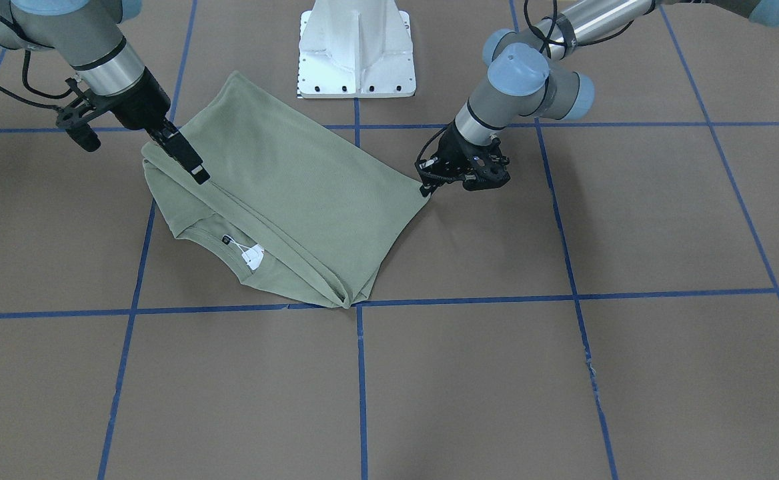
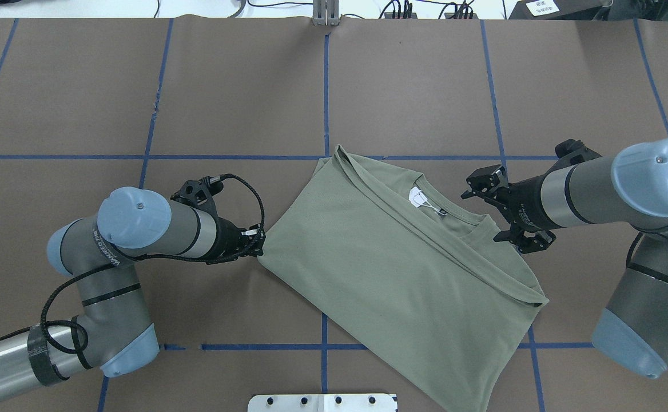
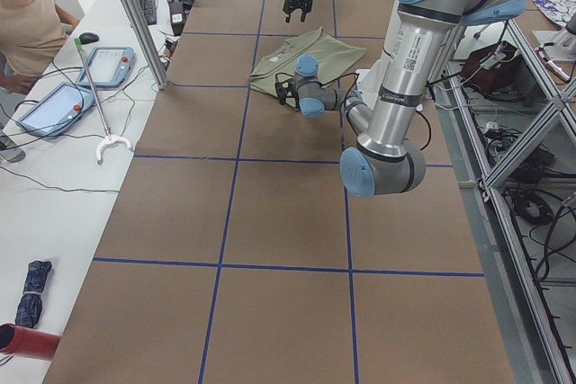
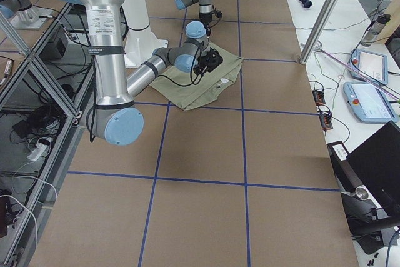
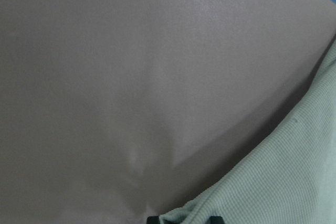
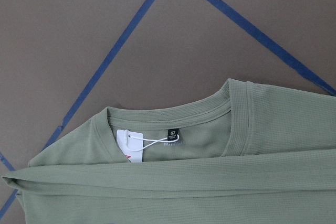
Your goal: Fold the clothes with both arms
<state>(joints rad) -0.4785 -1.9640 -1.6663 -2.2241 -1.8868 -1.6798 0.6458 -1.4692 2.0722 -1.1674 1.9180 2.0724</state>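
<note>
Overhead, the shirt [image 2: 402, 274] lies folded on the brown table [image 2: 139, 86] between the arms. The left gripper [image 2: 257, 247] is at the shirt's nearest corner, and the right gripper [image 2: 491, 212] is beside the collar [image 2: 460, 216] with its fingers spread. In the left wrist view the cloth's edge is pinched between the fingertips [image 5: 214, 220], while the right wrist view looks down on the collar and its white hang tag [image 6: 128, 148].
</note>
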